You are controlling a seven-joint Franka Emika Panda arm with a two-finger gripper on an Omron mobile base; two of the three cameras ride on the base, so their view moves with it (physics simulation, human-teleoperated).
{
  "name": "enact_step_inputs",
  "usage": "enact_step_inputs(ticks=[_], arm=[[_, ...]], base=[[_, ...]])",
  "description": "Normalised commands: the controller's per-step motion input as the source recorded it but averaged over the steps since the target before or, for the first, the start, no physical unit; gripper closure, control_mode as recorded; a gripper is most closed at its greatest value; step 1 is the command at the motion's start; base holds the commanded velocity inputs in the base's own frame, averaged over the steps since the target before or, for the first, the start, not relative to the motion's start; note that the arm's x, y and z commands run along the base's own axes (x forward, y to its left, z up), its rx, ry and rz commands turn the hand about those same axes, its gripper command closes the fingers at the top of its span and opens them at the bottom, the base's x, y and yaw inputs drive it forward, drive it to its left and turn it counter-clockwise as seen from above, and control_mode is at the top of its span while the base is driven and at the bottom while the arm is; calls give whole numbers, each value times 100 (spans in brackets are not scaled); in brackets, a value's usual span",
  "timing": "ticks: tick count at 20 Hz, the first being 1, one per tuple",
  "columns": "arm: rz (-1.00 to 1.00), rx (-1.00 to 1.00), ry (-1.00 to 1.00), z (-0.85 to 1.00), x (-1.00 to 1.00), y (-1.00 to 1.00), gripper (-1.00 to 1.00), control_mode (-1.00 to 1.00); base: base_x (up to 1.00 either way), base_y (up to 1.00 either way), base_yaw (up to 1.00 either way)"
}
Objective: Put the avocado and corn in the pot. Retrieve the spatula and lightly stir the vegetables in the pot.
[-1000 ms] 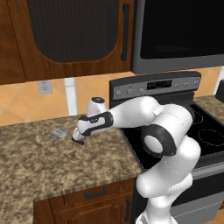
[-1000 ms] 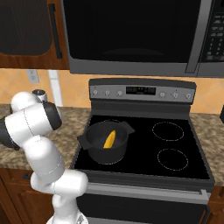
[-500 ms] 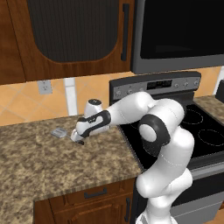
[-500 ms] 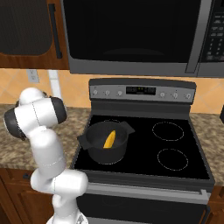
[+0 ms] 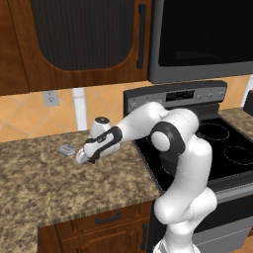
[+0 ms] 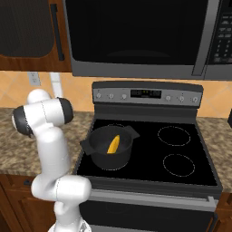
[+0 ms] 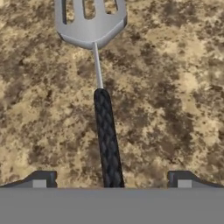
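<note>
Silvery-grey slotted spatula [image 7: 92, 26] with its thin black handle lies flat on the speckled brown granite counter [image 7: 175, 87], centred between the gripper's [image 7: 111, 177] wide-open fingertips. Closing too high could let the slim handle roll away.
</note>
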Motion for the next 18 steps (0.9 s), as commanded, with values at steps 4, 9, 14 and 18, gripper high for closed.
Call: enact_step_inputs(ticks=[4,9,14,18], arm=[[0,0,1,-22,6,11,-100,-100],[0,0,0,-11,11,0,-100,-100],[0,0,3,-8,6,1,-100,-100],[0,0,1,-2,0,0,100,-100]], base=[[0,0,0],[0,0,0],[0,0,0],[0,0,0]])
